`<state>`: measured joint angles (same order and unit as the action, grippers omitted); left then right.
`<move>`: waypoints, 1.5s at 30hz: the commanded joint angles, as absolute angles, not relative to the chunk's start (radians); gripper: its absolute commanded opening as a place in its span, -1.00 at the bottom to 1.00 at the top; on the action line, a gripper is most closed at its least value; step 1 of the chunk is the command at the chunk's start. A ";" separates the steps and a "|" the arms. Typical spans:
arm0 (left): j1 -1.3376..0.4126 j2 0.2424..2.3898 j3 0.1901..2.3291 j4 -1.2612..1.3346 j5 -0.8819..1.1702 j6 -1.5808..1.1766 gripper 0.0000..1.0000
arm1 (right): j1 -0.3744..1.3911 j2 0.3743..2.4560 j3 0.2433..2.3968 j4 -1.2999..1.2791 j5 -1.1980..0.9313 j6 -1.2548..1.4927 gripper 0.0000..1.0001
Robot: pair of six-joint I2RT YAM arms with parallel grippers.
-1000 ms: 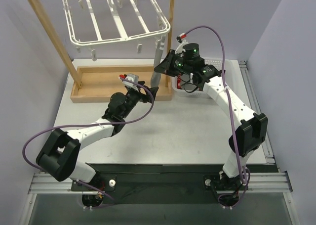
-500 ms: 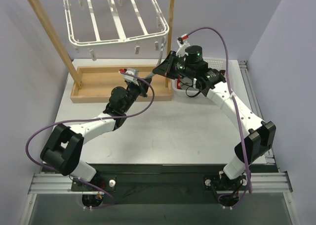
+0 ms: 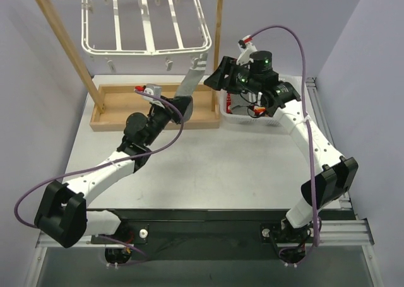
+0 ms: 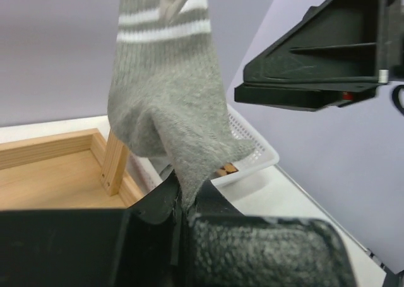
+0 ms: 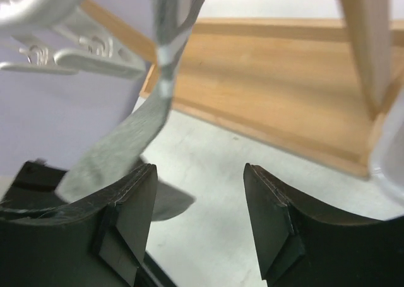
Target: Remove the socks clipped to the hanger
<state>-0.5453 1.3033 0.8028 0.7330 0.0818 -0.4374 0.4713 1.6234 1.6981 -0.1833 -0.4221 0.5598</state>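
One grey sock (image 3: 189,84) with white stripes hangs from a clip at the right front corner of the white hanger (image 3: 145,46). In the left wrist view the sock (image 4: 167,98) is still clipped at its cuff. My left gripper (image 3: 178,104) is shut on its toe end (image 4: 184,199) and holds it taut, down and to the left. My right gripper (image 3: 213,80) stands open just right of the sock's clip. In its own view the right gripper (image 5: 201,195) has nothing between its fingers (image 5: 129,205), and the sock (image 5: 120,142) passes to their left.
The hanger hangs from a wooden rack (image 3: 218,41) with a tray base (image 3: 126,104). A white basket (image 3: 278,120) with red items inside stands right of the rack, under my right arm. Empty clips (image 5: 76,57) dangle along the hanger's rim.
My left gripper closed on the sock's toe and lifted it. My right gripper opened and backed slightly right of the clip. The hanger swung.
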 commanded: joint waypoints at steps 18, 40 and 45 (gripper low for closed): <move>-0.638 1.253 0.796 0.727 0.094 -0.538 -1.00 | 0.479 1.723 1.879 0.098 -0.196 0.396 0.17; -0.732 1.290 0.822 0.721 0.063 -0.540 -1.00 | 0.525 1.756 1.769 0.399 -0.069 0.402 -0.18; -0.739 1.310 0.831 0.721 0.066 -0.548 -1.00 | 0.526 1.776 1.778 0.422 -0.061 0.417 0.03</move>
<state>-0.7258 1.2976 0.7845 0.7055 0.0620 -0.5396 0.5186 1.7649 1.7679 0.3183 -0.0937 0.4000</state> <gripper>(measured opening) 0.048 0.515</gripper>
